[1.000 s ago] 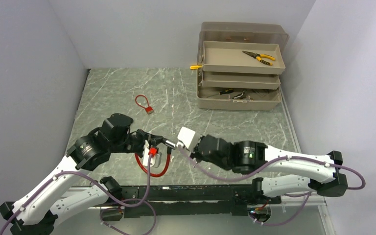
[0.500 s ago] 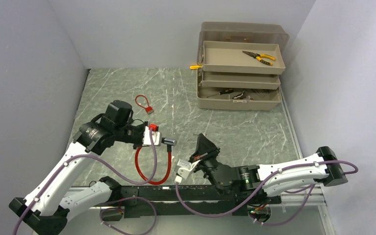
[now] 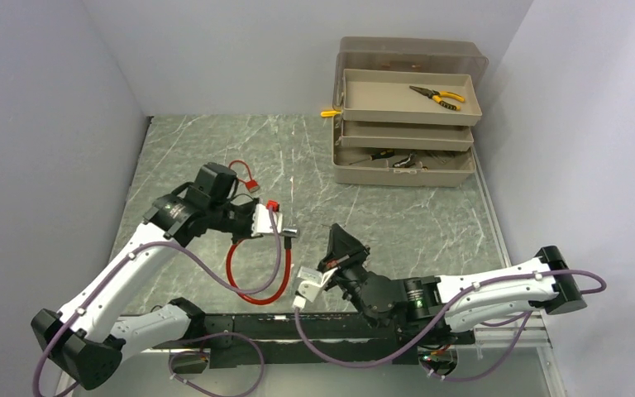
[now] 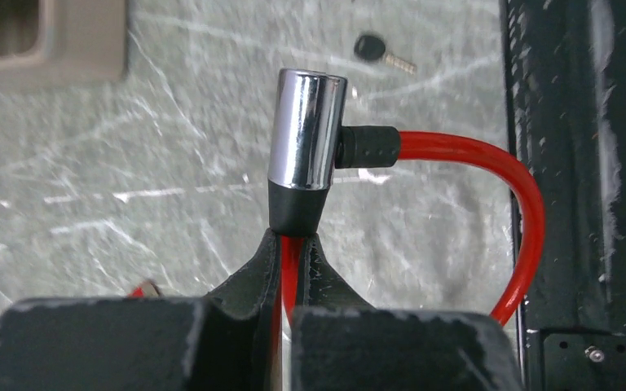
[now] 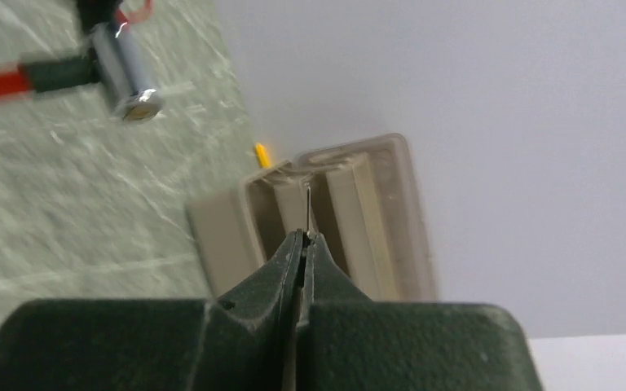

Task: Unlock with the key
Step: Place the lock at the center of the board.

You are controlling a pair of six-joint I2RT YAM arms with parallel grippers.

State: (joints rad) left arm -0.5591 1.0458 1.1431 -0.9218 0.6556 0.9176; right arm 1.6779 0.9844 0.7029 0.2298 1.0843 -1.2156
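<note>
My left gripper (image 3: 273, 225) (image 4: 292, 244) is shut on the red cable of the cable lock, just below its chrome cylinder (image 4: 306, 130) (image 3: 288, 232). It holds the lock above the table. The cable (image 3: 258, 285) loops down and back into the cylinder's side. My right gripper (image 3: 336, 236) (image 5: 303, 236) is shut and points up and back, apart from the lock and to its right. A thin metal blade (image 5: 306, 202) sticks out of its tips: a key seen edge-on. The cylinder's end face (image 5: 138, 104) shows at upper left in the right wrist view. Another key with a black head (image 4: 380, 52) lies on the table beyond the cylinder.
A second, small red cable lock (image 3: 244, 175) lies behind the left arm. A beige tiered toolbox (image 3: 405, 169) stands open at the back right with pliers (image 3: 438, 97) in its top tray. The black base rail (image 3: 314, 327) runs along the near edge. Grey walls close in both sides.
My right gripper has risen and tilted up. My left arm has lowered the lock a little.
</note>
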